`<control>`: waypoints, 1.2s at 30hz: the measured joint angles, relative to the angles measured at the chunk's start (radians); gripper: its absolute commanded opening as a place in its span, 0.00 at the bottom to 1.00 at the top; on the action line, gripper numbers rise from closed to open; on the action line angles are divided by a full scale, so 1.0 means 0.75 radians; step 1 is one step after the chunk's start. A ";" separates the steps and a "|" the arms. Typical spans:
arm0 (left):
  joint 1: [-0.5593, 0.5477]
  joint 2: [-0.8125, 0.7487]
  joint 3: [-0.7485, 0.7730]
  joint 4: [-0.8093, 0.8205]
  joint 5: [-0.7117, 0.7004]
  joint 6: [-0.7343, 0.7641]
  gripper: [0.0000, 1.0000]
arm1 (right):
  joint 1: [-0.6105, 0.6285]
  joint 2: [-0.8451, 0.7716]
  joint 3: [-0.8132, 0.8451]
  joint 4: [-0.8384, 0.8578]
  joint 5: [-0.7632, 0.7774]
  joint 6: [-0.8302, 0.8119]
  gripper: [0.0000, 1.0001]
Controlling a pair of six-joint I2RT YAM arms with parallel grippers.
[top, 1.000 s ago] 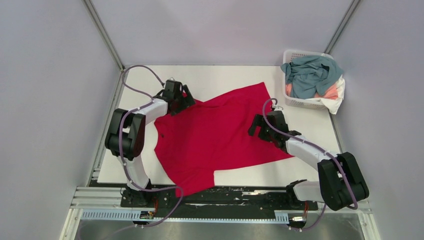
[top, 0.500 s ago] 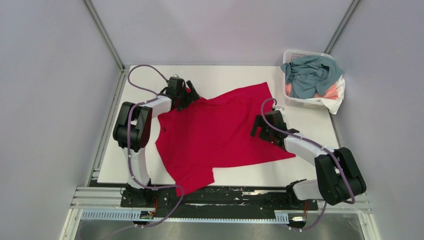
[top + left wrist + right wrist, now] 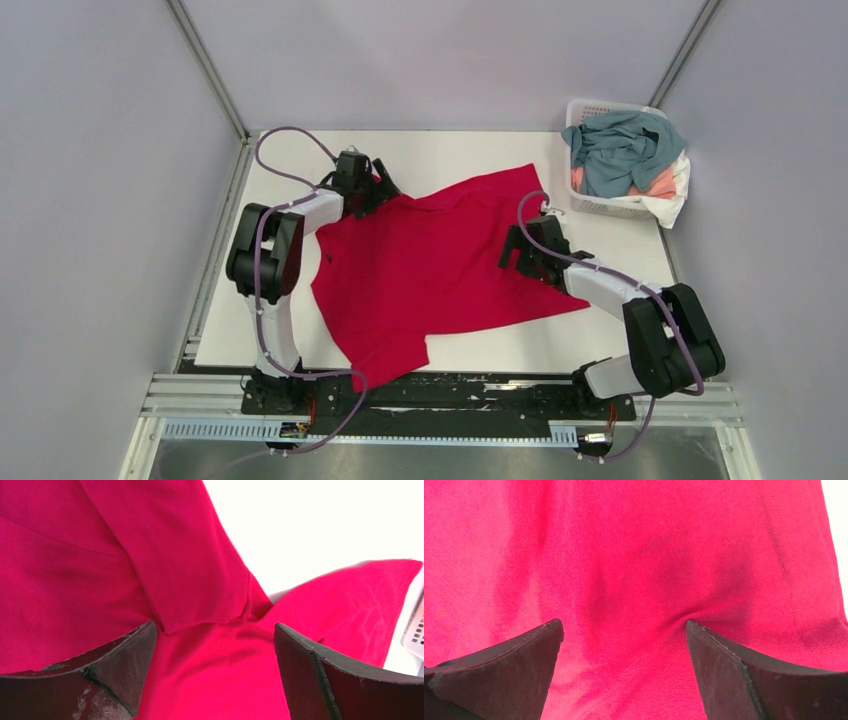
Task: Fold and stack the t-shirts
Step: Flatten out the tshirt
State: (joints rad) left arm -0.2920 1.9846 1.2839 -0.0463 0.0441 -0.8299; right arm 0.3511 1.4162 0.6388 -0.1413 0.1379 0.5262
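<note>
The bright red t-shirt [image 3: 430,270] lies spread and a little askew on the white table [image 3: 450,150]. My left gripper [image 3: 378,192] is open, set down on the shirt's far left corner beside a folded-over sleeve [image 3: 185,565]. My right gripper [image 3: 522,252] is open, its fingertips [image 3: 696,630] pressing into the cloth [image 3: 634,570] at the shirt's right side. The teal-grey shirt [image 3: 620,145], salmon-pink shirt [image 3: 660,185] and white shirt [image 3: 672,205] are heaped in the basket.
The white lattice basket [image 3: 590,108] stands at the table's far right corner; its edge shows in the left wrist view [image 3: 415,635]. Grey walls close in on three sides. The black rail [image 3: 450,395] runs along the near edge.
The left gripper has moved a little farther back and right along the shirt's top edge. The right gripper has shifted slightly toward the far side. The shirt's left part has been drawn slightly.
</note>
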 measured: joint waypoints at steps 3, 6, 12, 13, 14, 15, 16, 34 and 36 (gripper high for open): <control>0.000 0.000 0.021 -0.001 0.003 0.003 0.94 | 0.000 0.007 0.005 0.002 0.001 -0.004 0.98; 0.000 0.001 0.033 0.000 0.000 0.004 0.94 | 0.000 0.007 0.005 0.002 0.001 -0.006 0.98; 0.000 0.082 0.121 -0.012 0.015 0.004 0.91 | 0.000 0.008 0.006 0.001 0.004 -0.006 0.98; 0.000 0.095 0.131 -0.015 0.020 0.004 0.91 | 0.000 0.009 0.007 0.001 0.004 -0.006 0.98; 0.000 0.105 0.135 -0.016 0.024 0.004 0.91 | 0.000 0.012 0.009 0.000 0.005 -0.006 0.98; 0.001 0.106 0.138 -0.018 0.028 0.004 0.91 | 0.000 0.015 0.013 -0.001 0.005 -0.006 0.98; 0.002 0.106 0.138 -0.020 0.030 0.004 0.91 | 0.000 0.017 0.014 -0.001 0.005 -0.006 0.98; 0.029 0.058 0.188 -0.188 -0.155 0.065 0.93 | 0.000 0.037 0.032 -0.004 0.017 -0.006 0.98; 0.050 0.070 0.225 -0.191 -0.175 0.072 0.94 | 0.000 0.038 0.033 -0.004 0.018 -0.006 0.98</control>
State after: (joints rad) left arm -0.2543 2.0369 1.4525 -0.1898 -0.0875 -0.7757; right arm 0.3511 1.4448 0.6632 -0.1444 0.1513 0.5217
